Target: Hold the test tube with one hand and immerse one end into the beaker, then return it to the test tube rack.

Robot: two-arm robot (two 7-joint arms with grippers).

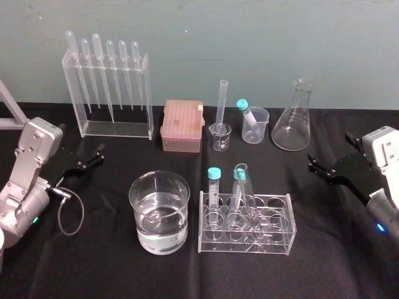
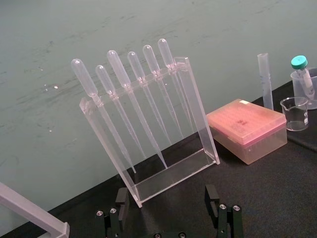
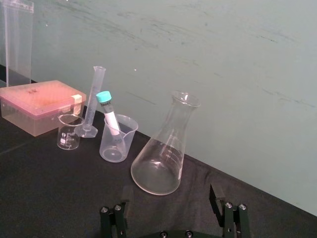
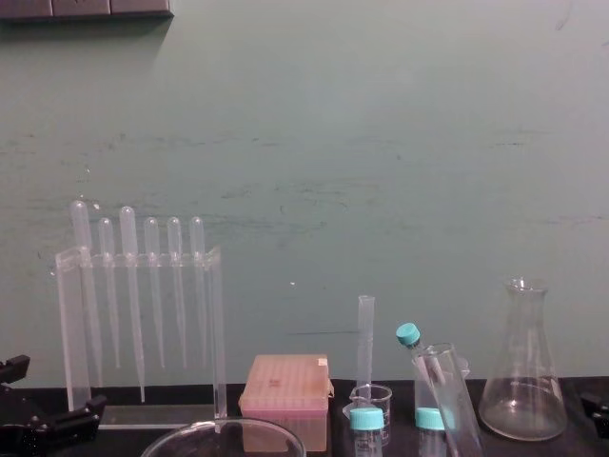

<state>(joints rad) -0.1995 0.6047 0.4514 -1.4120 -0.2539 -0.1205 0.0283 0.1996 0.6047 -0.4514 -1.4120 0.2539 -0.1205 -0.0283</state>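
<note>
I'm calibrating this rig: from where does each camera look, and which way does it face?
Left wrist: on the left arm, looking past the open left claw at the pipette rack.
Right wrist: on the right arm, looking past the open right claw at the conical flask.
Head: high, looking down on the beaker and the test tube in the test tube rack; both arms at the edges.
Chest: low, looking forward level; claws in lower corners.
Both wrist views share the pink tip box.

L gripper [image 1: 96, 154], R gripper [image 1: 328, 149] idle at sides, jaws apart.
</note>
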